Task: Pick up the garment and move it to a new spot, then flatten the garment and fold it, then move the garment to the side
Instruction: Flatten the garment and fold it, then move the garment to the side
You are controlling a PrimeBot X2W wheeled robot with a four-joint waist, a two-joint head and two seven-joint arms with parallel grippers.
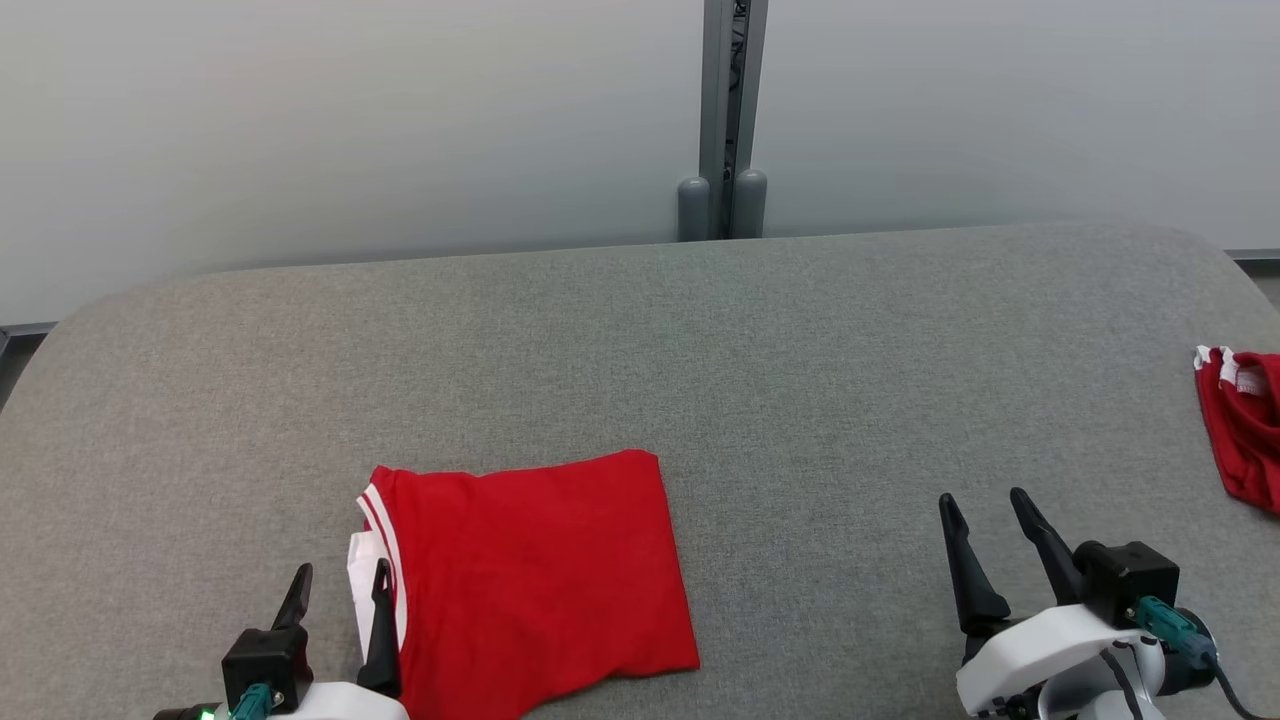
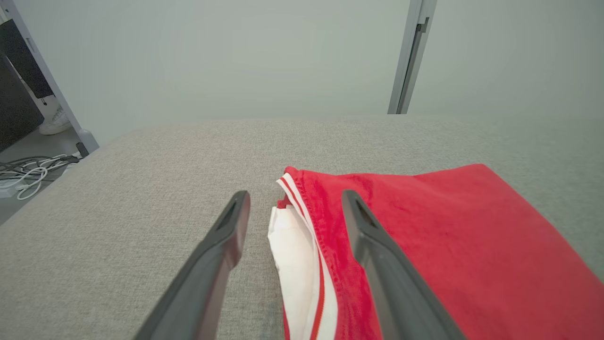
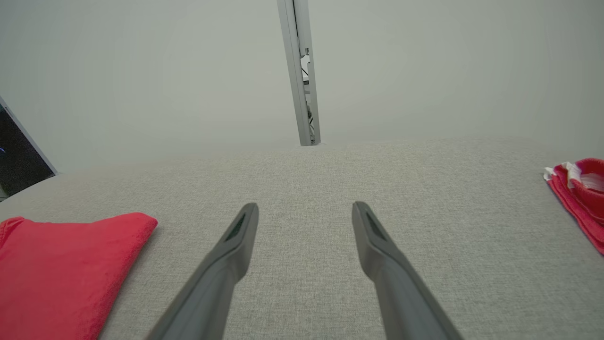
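Looks like a robot lab. Past the left fingers [image 2: 225,236], bare pale wall panels [image 2: 212,56] meet a metal post [image 2: 410,56]. Loose cables [image 2: 28,172] lie leftward on the floor [image 2: 52,141].

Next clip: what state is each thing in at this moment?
Red garment: folded into a flat rectangle, lying on the table.
Second red garment: bunched, at the table's right edge.
Left end effector: open, at the folded garment's striped edge, holding nothing.
Right end effector: open, over bare table, holding nothing.

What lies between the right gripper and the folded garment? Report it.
Nothing: a bare stretch of grey surface runs from the right gripper to the folded garment. The head view and the right wrist view both show this.
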